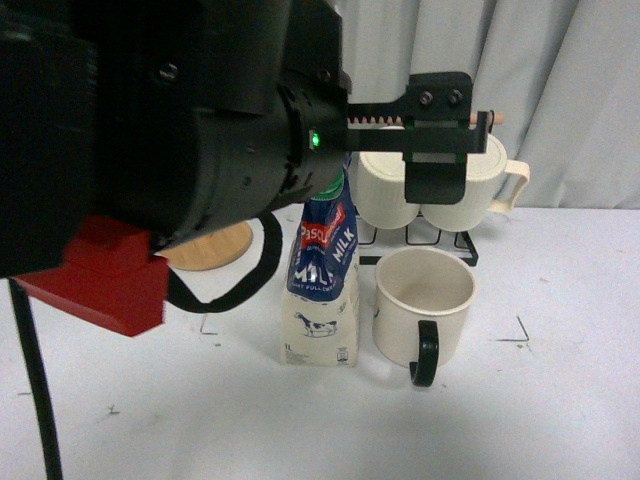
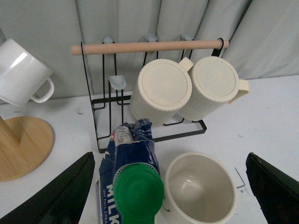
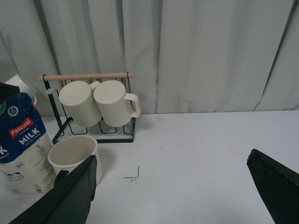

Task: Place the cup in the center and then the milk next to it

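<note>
The cup, a wide cream mug with a black loop handle, stands upright on the white table. The milk, a blue and cream carton with a green cap, stands upright close to its left. My left gripper is open and empty, held above and in front of both. In the left wrist view the left gripper looks down on the milk's cap and the cup, its jaws spread wide apart. My right gripper is open and empty over bare table, to the right of the cup and the milk.
A black wire rack with a wooden bar holds two ribbed cream mugs behind the cup. A small white mug hangs over a round wooden base at the back left. A grey curtain closes the back. Small corner marks show on the table.
</note>
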Action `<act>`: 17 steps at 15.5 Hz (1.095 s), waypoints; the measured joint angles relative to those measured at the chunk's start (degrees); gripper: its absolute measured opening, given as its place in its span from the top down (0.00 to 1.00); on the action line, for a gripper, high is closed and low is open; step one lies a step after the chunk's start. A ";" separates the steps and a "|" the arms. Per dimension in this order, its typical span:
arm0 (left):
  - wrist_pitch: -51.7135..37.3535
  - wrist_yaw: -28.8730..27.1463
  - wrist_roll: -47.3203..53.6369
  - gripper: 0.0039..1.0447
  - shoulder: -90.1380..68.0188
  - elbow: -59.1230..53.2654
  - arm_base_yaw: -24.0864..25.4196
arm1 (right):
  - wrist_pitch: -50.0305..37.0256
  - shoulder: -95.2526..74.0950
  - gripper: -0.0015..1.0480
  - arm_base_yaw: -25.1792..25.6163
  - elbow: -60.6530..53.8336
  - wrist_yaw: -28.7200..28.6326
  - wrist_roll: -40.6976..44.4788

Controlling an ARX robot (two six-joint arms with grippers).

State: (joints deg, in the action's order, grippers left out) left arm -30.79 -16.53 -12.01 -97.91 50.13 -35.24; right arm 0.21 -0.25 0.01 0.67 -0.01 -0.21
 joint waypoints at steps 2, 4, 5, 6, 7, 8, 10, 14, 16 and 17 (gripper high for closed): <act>-0.20 0.20 -0.02 0.07 0.79 -0.59 0.52 | 0.00 0.00 0.06 0.00 0.00 0.00 0.00; -0.22 0.55 -0.07 0.06 1.57 -1.20 1.16 | 0.00 0.00 0.06 0.00 0.00 0.00 0.00; -0.20 0.79 -0.09 0.06 2.01 -1.60 1.68 | 0.00 0.00 0.06 0.00 0.00 0.00 0.00; -0.20 0.90 -0.09 0.06 2.25 -1.79 1.95 | 0.00 0.00 0.06 0.00 0.00 0.00 0.00; -0.17 1.18 -0.11 0.06 2.75 -2.23 2.47 | 0.00 0.00 0.06 0.00 0.00 0.00 0.00; -0.13 1.42 -0.24 0.06 3.50 -2.91 3.34 | 0.00 0.00 0.06 0.00 0.00 0.00 0.00; -1.62 1.88 0.04 0.07 5.92 -5.22 5.97 | 0.00 0.00 0.06 0.00 0.00 0.00 0.00; -18.21 6.60 11.15 0.99 38.18 -39.47 25.83 | 0.00 0.00 0.06 0.00 0.00 0.00 0.02; -11.41 10.75 11.17 0.99 50.40 -45.29 29.88 | 0.00 0.00 0.06 0.00 0.00 0.00 0.02; -10.03 11.39 11.17 0.99 52.17 -45.99 30.36 | 0.00 0.00 0.06 0.00 0.00 0.00 0.02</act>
State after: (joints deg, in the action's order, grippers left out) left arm -40.82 -5.15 -0.84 -45.74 4.14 -4.89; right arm 0.21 -0.25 0.01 0.67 -0.01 -0.19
